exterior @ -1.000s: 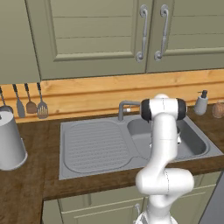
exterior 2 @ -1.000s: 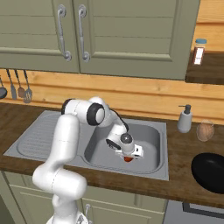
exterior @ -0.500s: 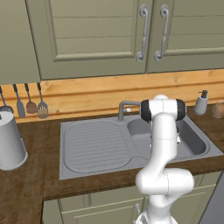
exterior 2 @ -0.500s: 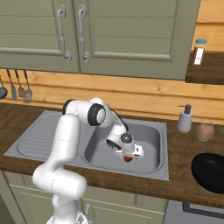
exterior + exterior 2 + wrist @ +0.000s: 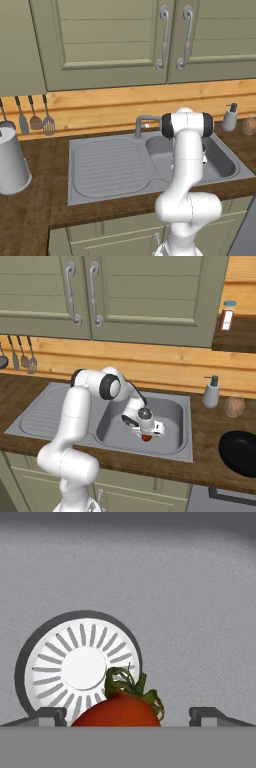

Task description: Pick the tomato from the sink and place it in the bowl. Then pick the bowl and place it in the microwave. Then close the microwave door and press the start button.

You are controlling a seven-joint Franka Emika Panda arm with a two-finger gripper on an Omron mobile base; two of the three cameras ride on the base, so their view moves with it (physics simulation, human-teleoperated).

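The tomato [image 5: 117,712] lies on the floor of the sink [image 5: 170,408], beside the round white drain [image 5: 82,667], its green stalk up. My gripper [image 5: 127,714] is low in the basin and open, with one dark fingertip [image 5: 47,714] on each side of the tomato and a gap between each and the fruit. In the right base view the hand [image 5: 147,428] hangs right over the red tomato [image 5: 146,438]. The black bowl [image 5: 240,453] sits on the counter at the far right, apart from the sink. The microwave and its door are out of view.
A soap dispenser [image 5: 211,392] and a brown round object [image 5: 234,405] stand behind the bowl. The tap [image 5: 142,122] rises at the basin's back edge, next to the ribbed draining board [image 5: 107,165]. A grey canister [image 5: 10,160] and hanging utensils [image 5: 35,120] are at the left.
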